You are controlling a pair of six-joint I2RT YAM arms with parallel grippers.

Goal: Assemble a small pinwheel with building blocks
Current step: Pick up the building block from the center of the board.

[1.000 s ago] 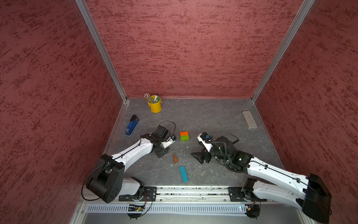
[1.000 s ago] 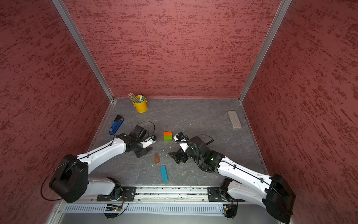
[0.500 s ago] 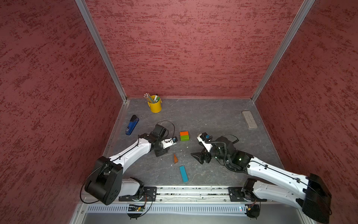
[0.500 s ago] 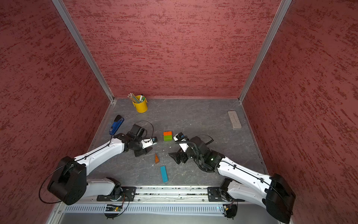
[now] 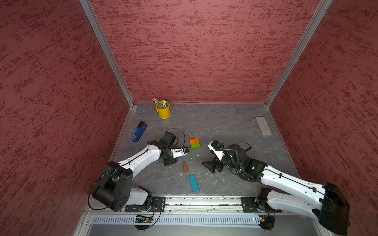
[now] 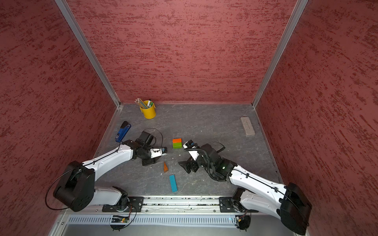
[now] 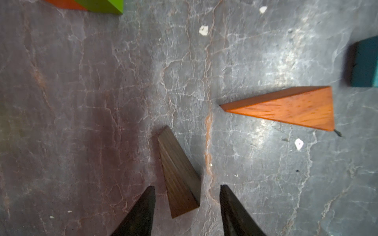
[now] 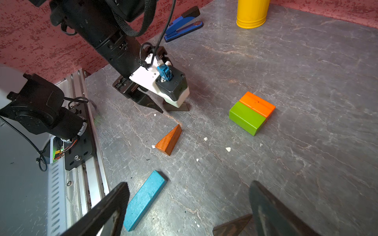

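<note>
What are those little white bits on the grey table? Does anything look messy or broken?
Yes, a little messy: small white crumbs lie scattered on the table around the orange-brown wedge. What they are cannot be told. Nothing looks broken; the orange and green blocks sit neatly side by side.

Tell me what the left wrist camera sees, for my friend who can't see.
The open left end effector straddles a dark brown wedge lying on the grey table. A lighter orange-brown wedge lies apart, with a blue bar just beyond it.
</note>
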